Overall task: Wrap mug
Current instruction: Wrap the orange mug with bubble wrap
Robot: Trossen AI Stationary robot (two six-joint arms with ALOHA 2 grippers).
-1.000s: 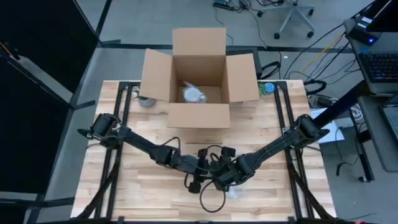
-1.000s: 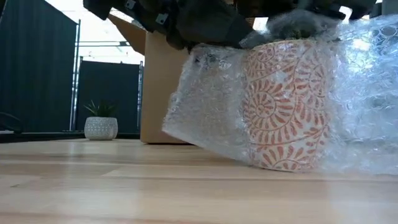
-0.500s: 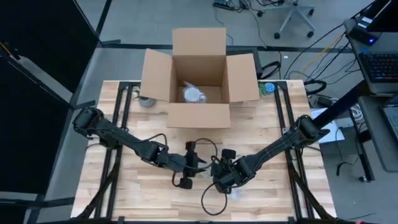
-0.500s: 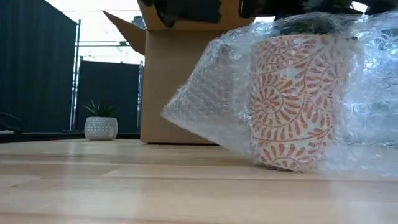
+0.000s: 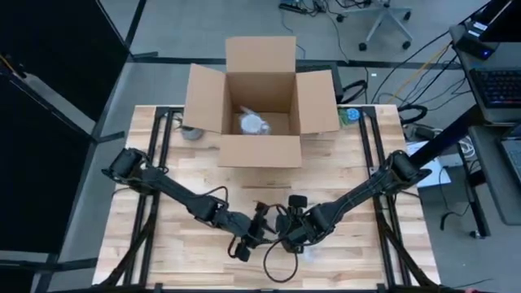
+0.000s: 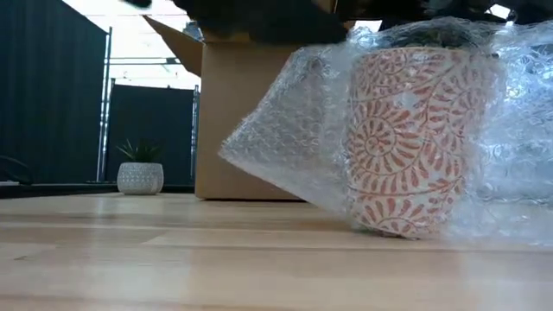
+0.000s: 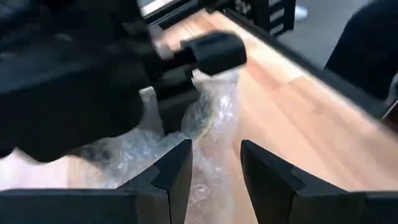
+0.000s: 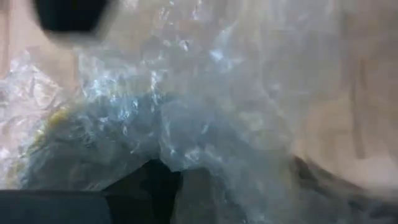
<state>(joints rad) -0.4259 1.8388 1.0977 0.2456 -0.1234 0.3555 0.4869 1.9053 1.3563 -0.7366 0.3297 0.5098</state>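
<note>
Standing upright on the wooden table [image 6: 173, 259], the mug [image 6: 406, 142] — white with orange spiral-leaf print — sits inside clear bubble wrap [image 6: 285, 147] that flares off one side. Right gripper [image 5: 295, 233] bears down on the mug's top; finger gap hidden, cannot tell. Left gripper [image 7: 214, 168] just beside it — fingers narrowly apart, empty, wrap ahead.
</note>
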